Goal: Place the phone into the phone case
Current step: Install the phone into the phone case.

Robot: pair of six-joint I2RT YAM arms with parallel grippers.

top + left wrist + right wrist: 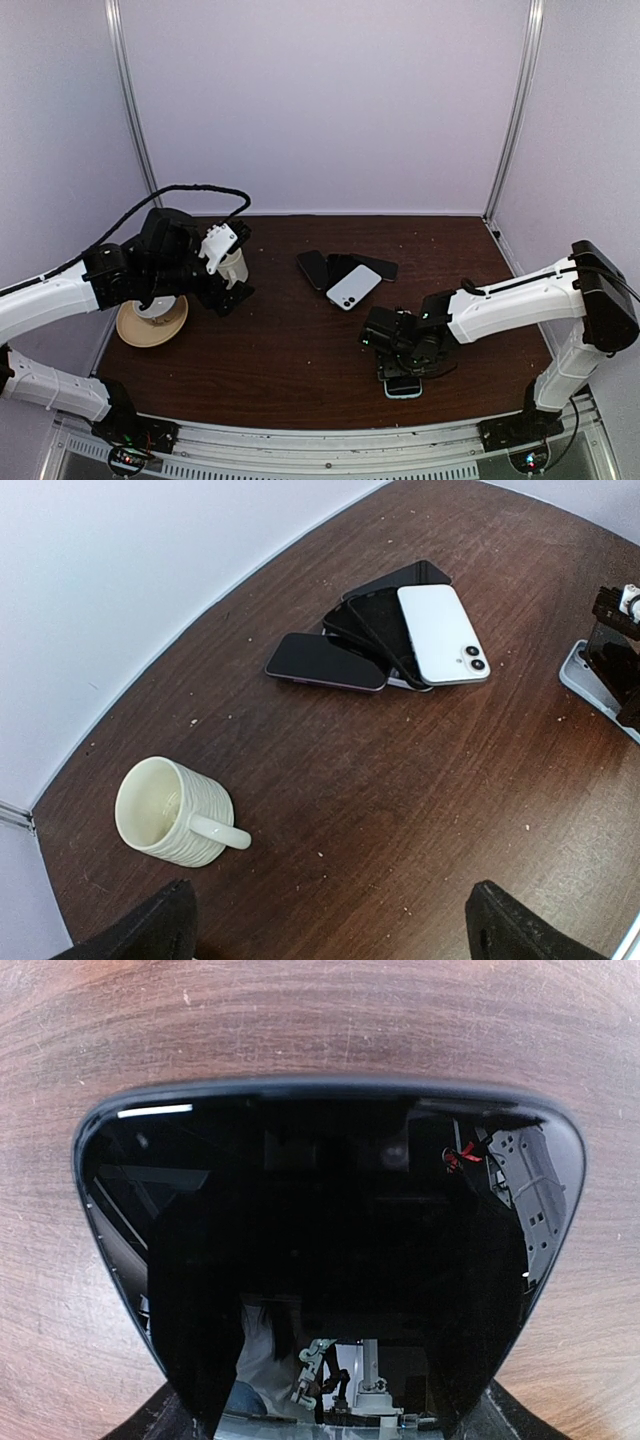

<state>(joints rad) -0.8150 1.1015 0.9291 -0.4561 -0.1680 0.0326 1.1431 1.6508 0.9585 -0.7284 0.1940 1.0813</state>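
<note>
Black-glass phone point(320, 1260) lies flat, screen up, long axis near-to-far, right gripper point(405, 365) clamped across its width

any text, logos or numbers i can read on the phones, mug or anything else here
None readable in any view.
white phone: blank back, only camera lenses.
mug: plain cream, no print.
phone screen in the right wrist view: dark, reflections only.

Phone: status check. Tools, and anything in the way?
Left tool open, empty, by the mug. Right tool low over phone, astride its sides, grip unclear. Phone screen-up on table. Stack of phones mid-table, apart from it.
</note>
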